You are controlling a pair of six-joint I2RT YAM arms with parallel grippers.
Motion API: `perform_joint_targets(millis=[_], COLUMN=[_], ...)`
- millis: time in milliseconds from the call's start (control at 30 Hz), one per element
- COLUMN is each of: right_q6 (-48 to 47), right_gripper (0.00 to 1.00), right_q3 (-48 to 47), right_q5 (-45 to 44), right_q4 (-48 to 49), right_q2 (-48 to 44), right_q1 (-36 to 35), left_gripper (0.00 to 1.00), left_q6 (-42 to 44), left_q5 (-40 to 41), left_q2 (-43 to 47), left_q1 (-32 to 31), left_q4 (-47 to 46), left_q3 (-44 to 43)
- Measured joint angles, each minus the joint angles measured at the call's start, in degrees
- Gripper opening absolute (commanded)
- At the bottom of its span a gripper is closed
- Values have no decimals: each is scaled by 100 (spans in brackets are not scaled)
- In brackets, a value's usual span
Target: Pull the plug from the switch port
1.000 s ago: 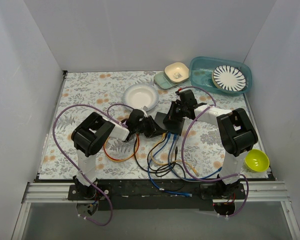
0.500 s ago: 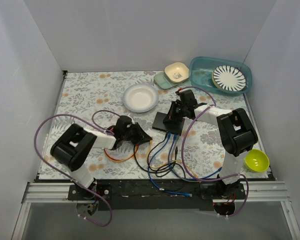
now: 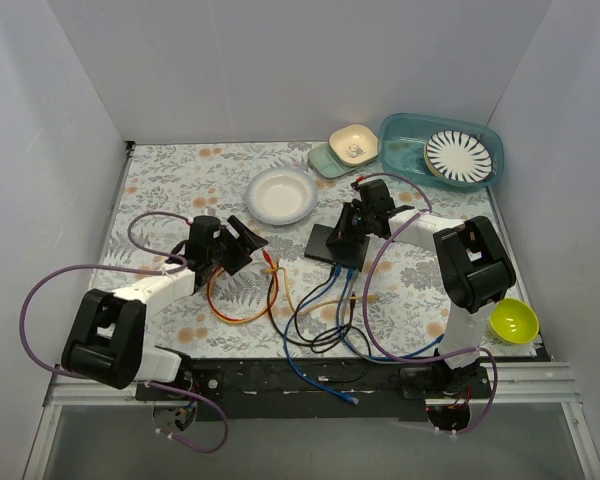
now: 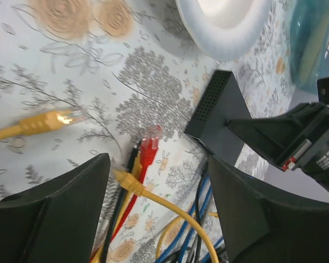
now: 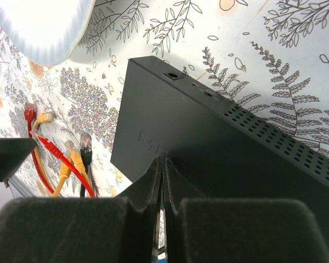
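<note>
Switch (image 5: 208, 142): likely light, slides readily; closed right tool (image 5: 163, 164) presses it from above. Open left tool (image 4: 159, 164): pinch rigid plug (image 3: 339, 270) body.

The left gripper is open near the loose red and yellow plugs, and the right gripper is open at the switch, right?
No: the right wrist view shows the right gripper shut, jaws together, at the switch. The left gripper is indeed open near the plugs.

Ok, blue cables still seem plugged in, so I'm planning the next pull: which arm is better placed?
Left. The left gripper hangs open and empty near the loose red and yellow plugs, left of the flat matte-black switch box; the right gripper is shut, tips on the box.
</note>
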State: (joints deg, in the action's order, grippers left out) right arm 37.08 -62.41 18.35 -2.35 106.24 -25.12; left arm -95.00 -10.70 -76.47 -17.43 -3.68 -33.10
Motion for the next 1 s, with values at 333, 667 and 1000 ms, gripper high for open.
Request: perform_joint_targets(millis=[333,667,1000], right_q6=[0,2,2], right_gripper=[7,6,6], right_q3=[0,44,66], right_q5=[0,15,46], right_q4=[0,72,92], right_q2=[0,-4,-9], right_q1=[0,4,26], left_gripper=[63,50,47], left_q6=[-308,-341,-549], left_q5=[-485,-70,-929], left_q2=[-1034,-1836,-3010], left_q1=[-1255,-1687,-2356], left_q4=[-1014,-1217,-1937], left_q3=[-713,-1766,-1493])
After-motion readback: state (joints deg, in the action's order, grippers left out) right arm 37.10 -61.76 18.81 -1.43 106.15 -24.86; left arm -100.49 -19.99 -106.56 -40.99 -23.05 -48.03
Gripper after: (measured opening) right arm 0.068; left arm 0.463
